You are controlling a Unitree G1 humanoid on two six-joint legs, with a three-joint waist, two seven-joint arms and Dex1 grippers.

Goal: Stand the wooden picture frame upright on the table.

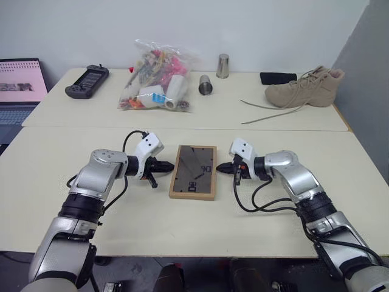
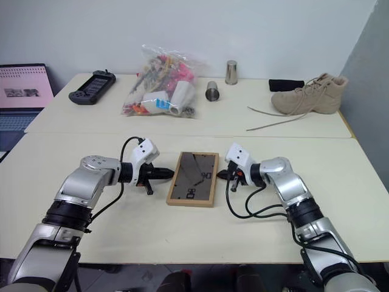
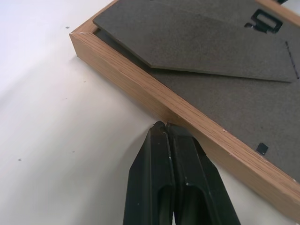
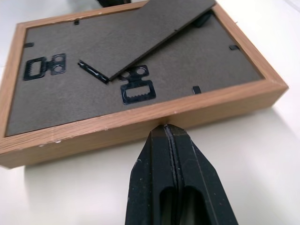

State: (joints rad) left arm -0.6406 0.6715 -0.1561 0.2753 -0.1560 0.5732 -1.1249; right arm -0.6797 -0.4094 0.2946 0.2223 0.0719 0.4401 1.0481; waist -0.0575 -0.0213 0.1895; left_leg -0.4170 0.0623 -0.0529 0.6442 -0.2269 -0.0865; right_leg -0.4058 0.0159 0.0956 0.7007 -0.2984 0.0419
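Left eye view: the wooden picture frame lies flat, face down, near the middle of the table, dark back panel up. My left gripper sits at its left long edge, my right gripper at its right long edge, both pointing inward at each other. Both pincers are shut, fingers pressed together, gripping nothing.

My read: closed tips act as two blunt pushers, squeezing the frame btwn them from opposite sides so it can be tipped up. The frame is not yet standing.

Left wrist view adds detail the head cam lacks: my closed tips meet or nearly meet the pale wood side at table level; I can't tell if there's real contact. The fold-out stand lifts slightly off the back panel.

Right wrist view gives the far side: tips sit right at the wood edge, and a sawtooth hanger w/ small black clips shows on the back.

Head cam alone gives the background: a bag of clutter, two metal cups, a tan boot, a handheld controller, a laptop.
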